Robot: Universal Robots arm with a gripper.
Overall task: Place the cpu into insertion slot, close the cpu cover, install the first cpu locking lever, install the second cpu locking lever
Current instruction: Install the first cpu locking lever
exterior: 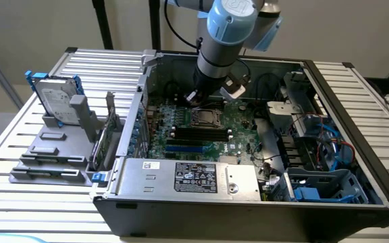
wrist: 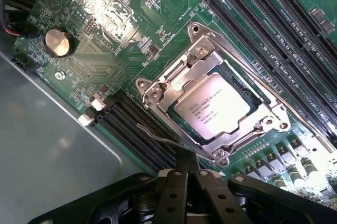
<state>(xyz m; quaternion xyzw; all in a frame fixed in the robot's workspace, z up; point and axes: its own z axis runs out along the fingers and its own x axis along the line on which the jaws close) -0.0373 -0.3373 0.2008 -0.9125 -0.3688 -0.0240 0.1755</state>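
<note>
Wrist view, read across: loose locking lever (wrist: 158,137) standing free, gripper (wrist: 186,167) with fingers pressed together just at its shaft. Beyond, cpu (wrist: 211,112) seated in the insertion slot (wrist: 235,78) under the closed cpu cover (wrist: 176,83). Seemingly half done, lever latching judged unfinished.

I see the cpu (wrist: 212,112) lying flat in the insertion slot (wrist: 235,78) on the green motherboard (wrist: 131,13). Its pale silvery face is up, with printed lettering on it. The cpu cover (wrist: 158,91), a silvery metal frame, is folded down over it, and the chip shows through its window. One locking lever (wrist: 263,85), a thin rod, runs straight along one side of the cover. The other locking lever (wrist: 157,136) angles out from the opposite side, its curved tip clear of the frame. I can't tell whether either is latched.
</note>
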